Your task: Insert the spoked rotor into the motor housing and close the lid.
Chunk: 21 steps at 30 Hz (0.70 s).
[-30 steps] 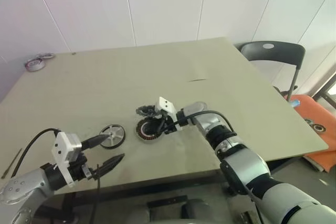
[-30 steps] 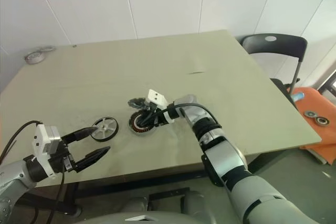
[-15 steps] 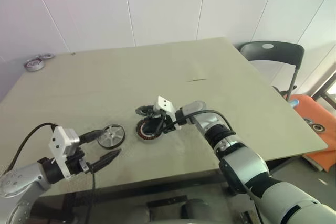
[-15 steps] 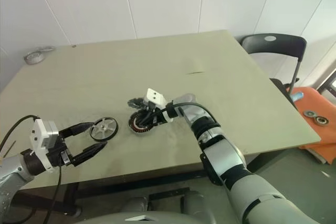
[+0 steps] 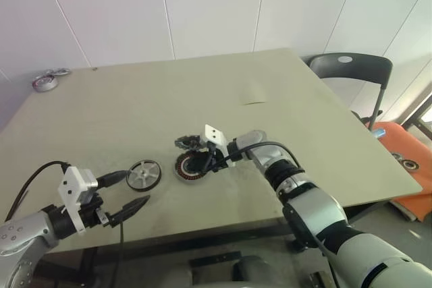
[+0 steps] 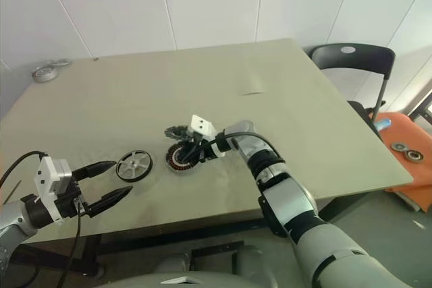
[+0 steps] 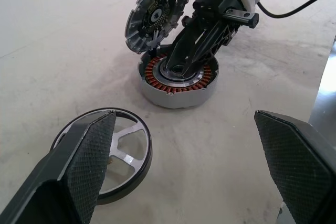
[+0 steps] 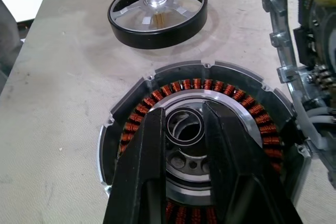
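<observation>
Right gripper (image 8: 185, 129) inside motor housing (image 8: 136, 108)

- Left claw (image 5: 128, 192): two black tapered fingers (image 7: 79, 171) with diamond-knurled faces.
- Right claw (image 8: 181, 129): two smooth black fingers.
- White box modules on both wrists; black cables.
- Forearms: silver-grey shells, black joint rings.

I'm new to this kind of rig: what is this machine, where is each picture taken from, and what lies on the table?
A two-armed humanoid robot. Two pictures come from its head, two from its wrists. On the beige table lie a flat silver spoked rotor with a dark rim, a round motor housing ringed with copper windings and, tilted up behind it, a grey toothed disc. The right end effector has its fingers in the housing's silver centre. The left end effector is open and holds nothing.
</observation>
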Available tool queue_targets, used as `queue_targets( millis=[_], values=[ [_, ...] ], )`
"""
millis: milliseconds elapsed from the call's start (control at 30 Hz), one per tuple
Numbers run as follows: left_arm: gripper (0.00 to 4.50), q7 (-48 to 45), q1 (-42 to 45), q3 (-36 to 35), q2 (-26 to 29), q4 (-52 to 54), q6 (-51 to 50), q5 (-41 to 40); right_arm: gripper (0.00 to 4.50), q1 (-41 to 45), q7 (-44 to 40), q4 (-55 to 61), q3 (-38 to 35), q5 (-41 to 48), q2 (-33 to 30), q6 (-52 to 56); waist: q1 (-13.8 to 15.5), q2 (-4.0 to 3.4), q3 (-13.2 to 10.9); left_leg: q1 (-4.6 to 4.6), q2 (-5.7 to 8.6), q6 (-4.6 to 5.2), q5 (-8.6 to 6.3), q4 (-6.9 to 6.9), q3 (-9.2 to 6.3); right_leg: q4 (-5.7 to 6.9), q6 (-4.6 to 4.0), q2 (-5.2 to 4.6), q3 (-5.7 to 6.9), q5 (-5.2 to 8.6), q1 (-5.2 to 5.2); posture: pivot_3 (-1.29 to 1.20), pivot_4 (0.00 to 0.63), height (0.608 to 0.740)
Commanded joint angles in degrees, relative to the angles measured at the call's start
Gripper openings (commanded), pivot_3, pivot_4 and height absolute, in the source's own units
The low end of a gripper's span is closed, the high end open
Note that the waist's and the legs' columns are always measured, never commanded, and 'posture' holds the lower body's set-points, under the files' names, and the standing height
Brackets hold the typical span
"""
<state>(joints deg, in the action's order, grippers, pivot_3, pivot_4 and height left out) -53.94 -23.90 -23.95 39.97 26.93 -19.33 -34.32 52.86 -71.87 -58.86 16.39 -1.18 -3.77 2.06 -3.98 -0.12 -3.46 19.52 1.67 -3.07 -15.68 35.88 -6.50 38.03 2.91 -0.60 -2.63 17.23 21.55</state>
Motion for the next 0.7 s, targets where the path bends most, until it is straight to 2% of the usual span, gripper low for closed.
queue_targets(
  millis=[33, 700],
  values=[
    [4.5, 0.0, 1.0, -1.1, 0.4, 0.1, 1.0, 0.1, 0.66, 1.9, 0.4, -1.1, -0.8, -0.6, -0.7, -1.8, 0.0, 0.0, 0.0, 0.0, 0.0, 0.0, 0.0, 0.0, 0.0, 0.0, 0.0, 0.0, 0.0, 0.0, 0.0, 0.0, 0.0, 0.74],
    [4.5, 0.1, 3.3, 0.3, 0.1, -0.3, 0.8, 0.1, 0.66, 3.0, 2.5, -5.7, -0.9, -2.1, -1.2, -5.3, 0.1, 0.0, 0.0, -0.07, 0.0, 0.0, 0.0, 0.08, -0.01, 0.01, -0.01, 0.0, 0.0, 0.0, -0.11, 0.0, 0.0, 0.74]
  ],
)
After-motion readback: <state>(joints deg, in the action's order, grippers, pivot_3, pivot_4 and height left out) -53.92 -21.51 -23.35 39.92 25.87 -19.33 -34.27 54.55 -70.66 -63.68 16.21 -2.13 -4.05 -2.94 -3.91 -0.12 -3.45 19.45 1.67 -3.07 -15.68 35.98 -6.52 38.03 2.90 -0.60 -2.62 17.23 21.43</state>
